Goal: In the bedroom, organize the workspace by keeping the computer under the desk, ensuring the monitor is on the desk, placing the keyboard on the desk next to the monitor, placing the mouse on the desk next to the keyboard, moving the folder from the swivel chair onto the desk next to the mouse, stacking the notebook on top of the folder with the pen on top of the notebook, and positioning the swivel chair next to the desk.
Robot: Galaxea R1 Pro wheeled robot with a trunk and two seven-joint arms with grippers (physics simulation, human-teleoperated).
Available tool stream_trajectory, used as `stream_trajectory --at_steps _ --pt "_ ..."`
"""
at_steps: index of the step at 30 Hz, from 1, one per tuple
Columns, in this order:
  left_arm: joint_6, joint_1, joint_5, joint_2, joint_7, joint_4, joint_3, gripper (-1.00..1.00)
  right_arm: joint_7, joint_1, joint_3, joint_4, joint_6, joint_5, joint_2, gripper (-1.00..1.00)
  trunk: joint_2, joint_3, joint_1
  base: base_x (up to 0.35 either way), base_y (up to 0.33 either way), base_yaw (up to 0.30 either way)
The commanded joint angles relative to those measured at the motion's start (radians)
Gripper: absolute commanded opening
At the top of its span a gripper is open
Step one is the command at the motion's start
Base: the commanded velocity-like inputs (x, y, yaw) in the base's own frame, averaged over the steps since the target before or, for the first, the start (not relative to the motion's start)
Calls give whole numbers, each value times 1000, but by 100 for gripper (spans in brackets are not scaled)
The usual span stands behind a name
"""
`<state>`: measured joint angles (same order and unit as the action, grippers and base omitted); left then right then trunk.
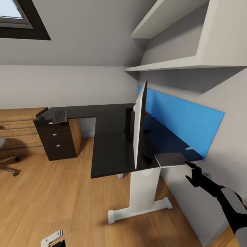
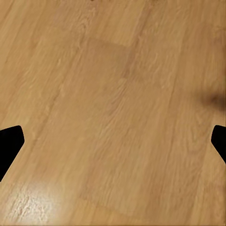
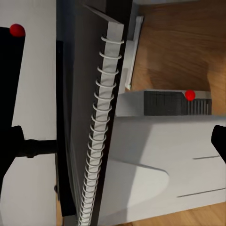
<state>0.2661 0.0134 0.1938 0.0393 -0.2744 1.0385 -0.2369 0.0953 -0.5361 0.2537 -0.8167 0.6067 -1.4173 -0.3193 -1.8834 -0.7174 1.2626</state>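
The notebook (image 1: 170,159) lies at the desk (image 1: 109,144) corner, to the right of the monitor (image 1: 140,125). The right gripper (image 1: 194,172), probably open and empty, is held just beside it. A grasp is called for next.

Even, soft daylight is seen throughout, brightest at the skylight (image 1: 15,15). A grey shadow is cast on the wall beneath the shelf (image 1: 178,63). A pale glare patch and mild blur are shown on the floor (image 2: 113,94).
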Motion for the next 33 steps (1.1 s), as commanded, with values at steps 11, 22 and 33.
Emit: stream_trajectory --at_steps 11,22,33 --pt "4 0 10 1 -5 2 -1 100 3 -1 1 1 5 3 0 100 0 -1 0 27 0 0" --pt "3 0 10 1 -4 2 -1 100 2 -1 1 1 5 3 0 100 0 -1 0 63 0 0" --pt "2 0 10 1 -3 2 -1 100 2 -1 1 1 5 3 0 100 0 -1 0 32 0 0"
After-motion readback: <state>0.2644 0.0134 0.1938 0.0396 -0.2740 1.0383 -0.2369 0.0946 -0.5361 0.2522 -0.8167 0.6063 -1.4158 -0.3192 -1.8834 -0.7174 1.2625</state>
